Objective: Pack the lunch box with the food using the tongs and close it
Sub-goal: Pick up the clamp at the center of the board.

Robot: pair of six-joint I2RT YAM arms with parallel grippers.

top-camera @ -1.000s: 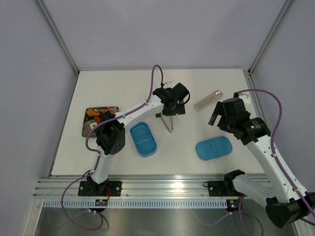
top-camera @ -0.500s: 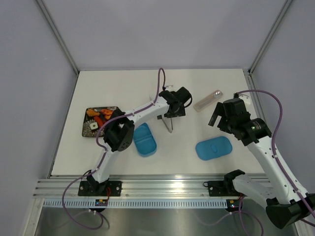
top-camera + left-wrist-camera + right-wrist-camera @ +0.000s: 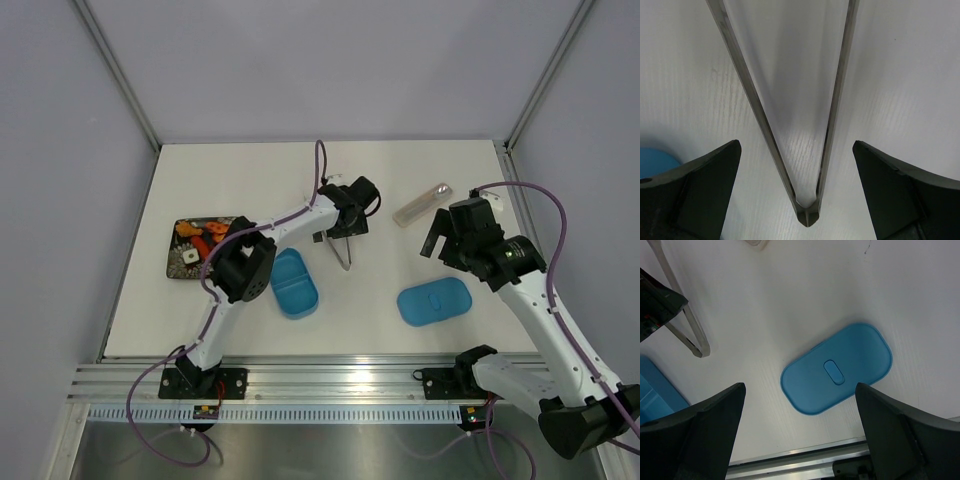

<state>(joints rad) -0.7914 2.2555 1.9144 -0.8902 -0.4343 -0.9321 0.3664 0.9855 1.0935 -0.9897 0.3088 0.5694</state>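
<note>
Now the left gripper (image 3: 796,145) has moved closer, jaws wide astride the tongs (image 3: 807,216) lying on the table (image 3: 230,170) beside the lunch box (image 3: 291,283); it seemingly touches nothing yet, so closing comes next.

Bright-blue lunch box (image 3: 292,283) and lid (image 3: 434,301), silver tongs (image 3: 343,256), dark patterned plate (image 3: 180,270), orange-red food (image 3: 200,238).

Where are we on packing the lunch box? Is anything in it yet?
Nothing looks done: the lunch box looks empty, the food sits on the dark plate, and the lid lies apart on the table. In hand: the left gripper is open astride the tongs, which lie flat, ungripped. The right gripper hovers open above the lid. Left: grasp the tongs, move the food across, close the box.
</note>
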